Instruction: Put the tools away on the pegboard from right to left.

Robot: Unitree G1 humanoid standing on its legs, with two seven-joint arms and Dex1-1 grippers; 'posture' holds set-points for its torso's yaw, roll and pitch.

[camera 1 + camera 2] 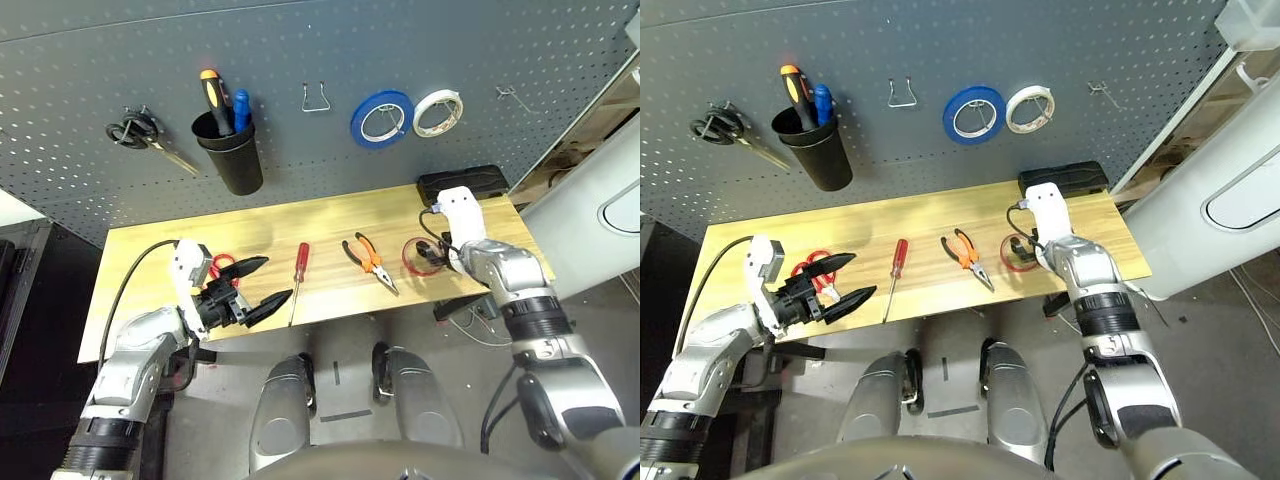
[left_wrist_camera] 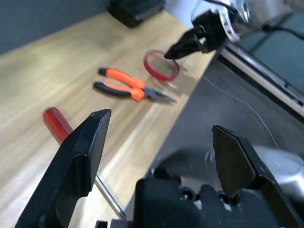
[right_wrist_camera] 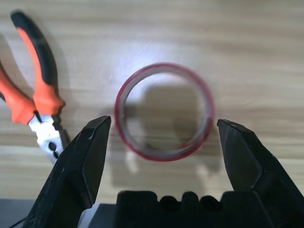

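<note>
Hovering above the table (image 1: pixel 180 232), the robot's left gripper (image 1: pixel 262 292) has its jaws spread near the left end, beside the red-handled scissors (image 1: pixel 821 272). Toward the right end, the right gripper (image 3: pixel 166 124) also holds its jaws spread, over the thin red tape ring (image 3: pixel 122 137), which lies flat on the table. Between the two grippers, the slim red-handled screwdriver (image 1: pixel 302 262) lies with its tip at the table's near edge, and the orange-handled pliers (image 1: pixel 371 262) lie between it and the ring. A black case (image 1: pixel 1065 179) sits at the far right corner. Beyond the far edge stands the pegboard (image 1: pixel 290 150), carrying black-handled scissors (image 1: pixel 135 128), a black cup (image 1: pixel 236 163) of tools, an empty hook (image 1: pixel 316 107), a blue tape roll (image 1: pixel 362 132) and a white tape roll (image 1: pixel 452 120).
</note>
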